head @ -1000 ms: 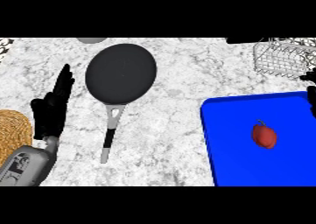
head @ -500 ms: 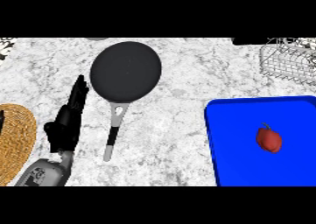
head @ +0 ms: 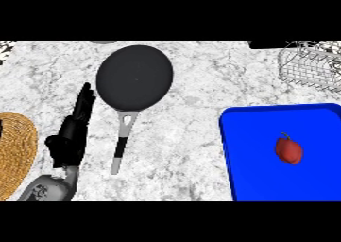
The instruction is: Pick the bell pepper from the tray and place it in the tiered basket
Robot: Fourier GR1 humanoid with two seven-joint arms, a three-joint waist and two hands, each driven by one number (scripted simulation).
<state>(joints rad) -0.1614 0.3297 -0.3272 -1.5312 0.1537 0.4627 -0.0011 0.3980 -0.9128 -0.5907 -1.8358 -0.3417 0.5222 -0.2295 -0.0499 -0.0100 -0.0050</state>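
Note:
A small red bell pepper [head: 289, 150] lies on a blue tray [head: 250, 156] at the lower right of the head view. The wire tiered basket [head: 309, 66] stands at the upper right corner. My left hand [head: 73, 130] shows at the left, open with straight fingers pointing up, resting beside the pan's handle and holding nothing. My right hand does not show in the view.
A black frying pan [head: 134, 75] lies in the upper middle, its handle [head: 121, 146] pointing down toward me. A woven straw plate [head: 12, 160] sits at the left edge. A dark block [head: 270, 44] stands at the top right behind the basket.
The right hand, seen at the right edge a second ago, has left the view. The left hand has drifted slightly right and down; the view itself has shifted.

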